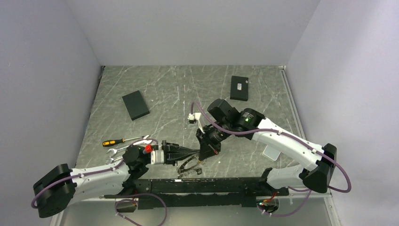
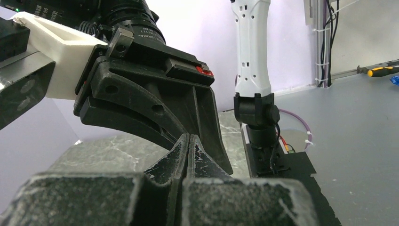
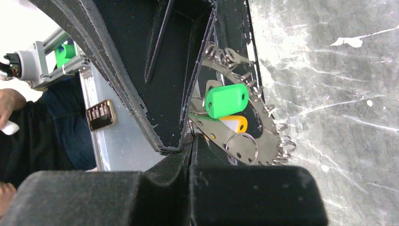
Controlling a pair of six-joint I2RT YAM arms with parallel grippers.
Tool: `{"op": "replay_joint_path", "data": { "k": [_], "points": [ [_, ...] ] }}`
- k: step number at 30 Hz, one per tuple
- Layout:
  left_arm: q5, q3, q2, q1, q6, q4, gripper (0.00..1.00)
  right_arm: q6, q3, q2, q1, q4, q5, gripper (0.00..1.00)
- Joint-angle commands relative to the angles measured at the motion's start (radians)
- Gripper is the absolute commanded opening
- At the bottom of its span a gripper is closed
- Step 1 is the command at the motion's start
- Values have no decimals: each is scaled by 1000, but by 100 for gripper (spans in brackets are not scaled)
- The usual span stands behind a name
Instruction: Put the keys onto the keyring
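Looking at the keyring (image 3: 266,141) from the right wrist cam: it's a silver-grey loop with a toothed look, little metal bits sticking out all round the edge. Bunched on it are a green plastic tag (image 3: 226,100), an orange-yellow tag with a white label and a thin split ring (image 3: 257,149). More small silver bits (image 3: 230,55) crowd the top of the loop.

From the top cam the keyring (image 1: 189,167) is at the near side of the desk (image 1: 164,84), between the two arms and just in front of the black base rail. It's lifted off the desk.

Two flat black boxes (image 1: 135,104) (image 1: 239,88) lie further back, both closed, so no idea what's in them. A screwdriver (image 1: 117,141) and some wrenches (image 1: 123,149) lie off to the left.

The left fingers (image 2: 164,169) are clenched tight, pad against pad, with nothing visible between them. The right fingers (image 3: 244,193) are pressed together too, tips right up against the bunch. Whether a thin ring is pinched in there, I can't tell. Both sets of tips meet just above the keyring.
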Motion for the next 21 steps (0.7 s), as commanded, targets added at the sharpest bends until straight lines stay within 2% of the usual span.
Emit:
{"op": "replay_joint_path", "data": {
  "k": [1,7,13,21],
  "points": [
    [-36,23,22,6,-28,110,0,-3,-36,-13,23,123,-78,0],
    [-40,17,17,6,-97,148,0,34,-81,-19,22,255,-134,0],
    [-39,53,-25,7,-100,16,0,84,-170,-33,23,459,-215,0],
    [-75,62,-42,7,-129,-4,0,153,-294,-72,23,722,-235,0]
  ]
}}
